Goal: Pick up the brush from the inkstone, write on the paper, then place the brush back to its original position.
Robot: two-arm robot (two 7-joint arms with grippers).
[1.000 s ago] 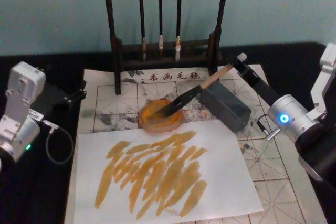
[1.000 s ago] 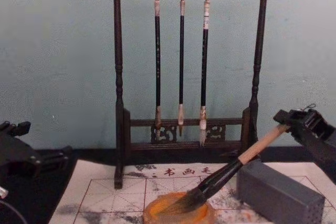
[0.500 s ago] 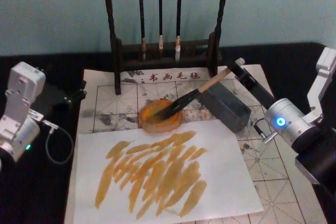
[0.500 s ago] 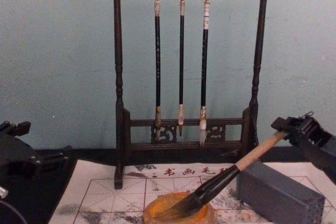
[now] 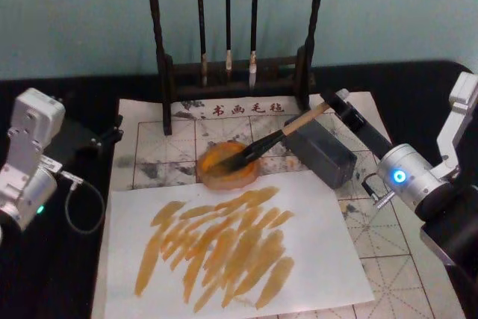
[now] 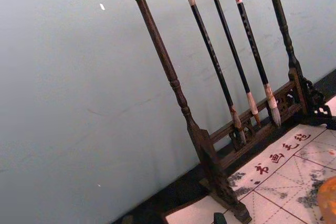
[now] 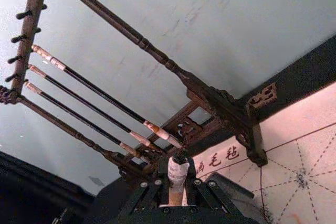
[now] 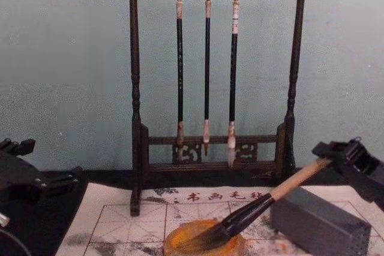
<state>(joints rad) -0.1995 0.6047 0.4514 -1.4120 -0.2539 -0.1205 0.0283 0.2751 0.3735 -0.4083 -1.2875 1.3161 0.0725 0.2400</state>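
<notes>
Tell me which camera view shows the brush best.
The head view: the brush runs whole from the right gripper to its tuft in the orange dish. The chest view shows it side-on, tuft low. The right wrist view shows its handle end.

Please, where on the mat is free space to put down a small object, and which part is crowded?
Free: the grid mat right of the white sheet, nearer than the grey block. Also the squares left of the orange dish. Crowded: from dish to block, where the right gripper holds the brush, and before the brush rack.
</notes>
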